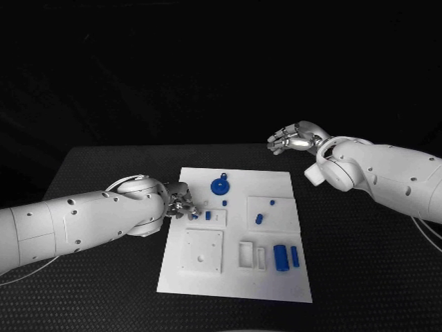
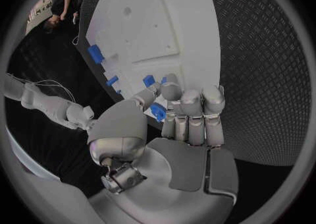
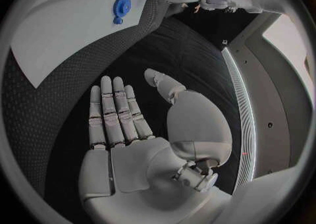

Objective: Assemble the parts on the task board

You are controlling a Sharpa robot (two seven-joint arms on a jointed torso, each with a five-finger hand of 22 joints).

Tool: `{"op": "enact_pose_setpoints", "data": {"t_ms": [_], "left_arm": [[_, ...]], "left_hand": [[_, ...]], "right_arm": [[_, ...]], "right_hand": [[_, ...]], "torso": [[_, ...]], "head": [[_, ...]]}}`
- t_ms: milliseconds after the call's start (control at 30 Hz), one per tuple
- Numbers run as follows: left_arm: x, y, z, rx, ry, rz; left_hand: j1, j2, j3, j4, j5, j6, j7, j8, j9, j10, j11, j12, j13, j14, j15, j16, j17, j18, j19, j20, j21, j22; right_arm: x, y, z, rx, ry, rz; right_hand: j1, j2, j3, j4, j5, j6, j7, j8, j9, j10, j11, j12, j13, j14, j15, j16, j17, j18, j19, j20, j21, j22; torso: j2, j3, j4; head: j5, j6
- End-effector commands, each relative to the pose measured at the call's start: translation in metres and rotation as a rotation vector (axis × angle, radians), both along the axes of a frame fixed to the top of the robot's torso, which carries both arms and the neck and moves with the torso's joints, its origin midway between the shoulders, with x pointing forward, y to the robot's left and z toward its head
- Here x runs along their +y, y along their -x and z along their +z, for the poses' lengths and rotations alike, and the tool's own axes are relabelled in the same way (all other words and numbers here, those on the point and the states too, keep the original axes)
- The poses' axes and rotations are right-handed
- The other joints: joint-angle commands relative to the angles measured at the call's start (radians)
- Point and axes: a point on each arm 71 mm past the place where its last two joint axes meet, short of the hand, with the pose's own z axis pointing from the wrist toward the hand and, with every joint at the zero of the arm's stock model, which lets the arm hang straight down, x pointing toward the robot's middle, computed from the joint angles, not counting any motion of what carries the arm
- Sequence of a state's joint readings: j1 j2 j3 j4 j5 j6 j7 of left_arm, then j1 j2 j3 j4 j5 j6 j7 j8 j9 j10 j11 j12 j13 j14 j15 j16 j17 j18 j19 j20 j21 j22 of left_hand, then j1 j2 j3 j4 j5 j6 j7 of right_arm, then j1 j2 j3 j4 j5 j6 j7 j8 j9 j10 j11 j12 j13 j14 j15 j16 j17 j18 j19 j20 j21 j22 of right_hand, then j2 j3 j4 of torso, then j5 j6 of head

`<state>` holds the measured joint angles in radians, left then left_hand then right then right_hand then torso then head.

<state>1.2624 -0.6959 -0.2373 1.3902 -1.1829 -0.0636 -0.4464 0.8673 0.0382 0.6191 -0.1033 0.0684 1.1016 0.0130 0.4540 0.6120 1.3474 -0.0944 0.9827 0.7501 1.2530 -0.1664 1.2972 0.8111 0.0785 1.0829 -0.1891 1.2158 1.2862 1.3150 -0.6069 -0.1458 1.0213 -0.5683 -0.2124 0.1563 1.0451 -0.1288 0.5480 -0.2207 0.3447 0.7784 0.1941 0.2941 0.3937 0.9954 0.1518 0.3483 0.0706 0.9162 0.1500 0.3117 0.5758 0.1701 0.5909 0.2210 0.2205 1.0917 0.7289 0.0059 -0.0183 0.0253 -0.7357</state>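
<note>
black, ribbed matting covers the table point(image 1: 101, 173), and the room behind it is dark. on the left, the left arm reaches in low across the table, its left hand point(image 1: 179, 204) at the left edge of the task board point(image 1: 281, 290). in the left wrist view the fingers point(image 2: 191, 113) are curled in toward the thumb, and a small blue part point(image 2: 158, 111) is pinched between them, just above the board's edge.

the task board is a white rectangular plate lying flat in the middle of the table. it carries raised white blocks and recessed frames. a round blue disc point(image 1: 220, 186) sits near its far edge, small blue pegs point(image 1: 259, 220) stand around the middle, and two blue cylinders point(image 1: 281, 257) lie side by side near the right front. no writing can be read on it.

on the right, the right arm bends at the board's far right corner, its right hand point(image 1: 297, 137) raised above the table beyond the board. the right wrist view shows this hand flat, fingers point(image 3: 115, 113) straight and together, thumb apart, holding nothing.
</note>
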Motion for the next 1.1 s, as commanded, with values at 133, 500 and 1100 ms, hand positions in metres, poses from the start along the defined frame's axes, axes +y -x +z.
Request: {"op": "enact_pose_setpoints", "data": {"t_ms": [133, 500, 1100], "left_arm": [[0.0008, 0.0021, -0.0031, 0.020, -0.034, -0.011], [0.0022, 0.0020, -0.0029, 0.013, -0.044, -0.008], [0.0011, 0.0026, -0.0031, 0.019, -0.033, -0.010]], "left_hand": [[0.002, 0.013, 0.058, -0.061, 0.005, 0.007, 0.003, 0.006, 0.002, 0.005, 0.000, 0.007, 0.000, 0.017, -0.026, 0.005, 0.001, 0.064, 0.005, -0.054, 0.004, -0.001], [-0.001, 0.013, 0.059, -0.063, 0.010, 0.011, 0.003, 0.004, 0.002, 0.005, -0.001, 0.007, 0.000, 0.017, -0.026, 0.006, 0.002, 0.063, 0.005, -0.053, 0.004, -0.001], [-0.007, 0.017, 0.060, -0.071, 0.021, 0.016, 0.002, 0.001, 0.003, 0.008, -0.002, 0.008, 0.001, 0.019, -0.026, 0.007, 0.003, 0.063, 0.006, -0.053, 0.005, 0.000]], "right_arm": [[0.0019, 0.0006, -0.0001, 0.003, -0.001, 0.018], [0.0017, 0.0005, -0.0001, 0.003, -0.001, 0.017], [0.0022, 0.0003, -0.0003, 0.003, -0.001, 0.018]], "right_hand": [[-0.009, 0.000, -0.006, 0.000, 0.005, -0.005, 0.021, 0.006, -0.002, -0.001, 0.003, -0.004, -0.001, -0.007, 0.002, -0.006, -0.002, 0.017, -0.005, -0.001, -0.005, 0.002], [-0.009, 0.000, -0.006, 0.000, 0.005, -0.005, 0.021, 0.007, -0.002, -0.001, 0.003, -0.004, -0.001, -0.007, 0.002, -0.006, -0.002, 0.017, -0.005, -0.001, -0.005, 0.002], [-0.009, 0.000, -0.006, 0.000, 0.005, -0.005, 0.021, 0.007, -0.003, -0.001, 0.003, -0.004, -0.001, -0.008, 0.002, -0.006, -0.002, 0.017, -0.005, -0.001, -0.007, 0.003]], "torso": [[0.000, -0.0005, 0.0004], [0.001, 0.0000, 0.0000], [0.001, 0.0000, -0.0002]], "head": [[0.000, -0.001], [0.001, -0.002], [0.001, -0.003]]}}
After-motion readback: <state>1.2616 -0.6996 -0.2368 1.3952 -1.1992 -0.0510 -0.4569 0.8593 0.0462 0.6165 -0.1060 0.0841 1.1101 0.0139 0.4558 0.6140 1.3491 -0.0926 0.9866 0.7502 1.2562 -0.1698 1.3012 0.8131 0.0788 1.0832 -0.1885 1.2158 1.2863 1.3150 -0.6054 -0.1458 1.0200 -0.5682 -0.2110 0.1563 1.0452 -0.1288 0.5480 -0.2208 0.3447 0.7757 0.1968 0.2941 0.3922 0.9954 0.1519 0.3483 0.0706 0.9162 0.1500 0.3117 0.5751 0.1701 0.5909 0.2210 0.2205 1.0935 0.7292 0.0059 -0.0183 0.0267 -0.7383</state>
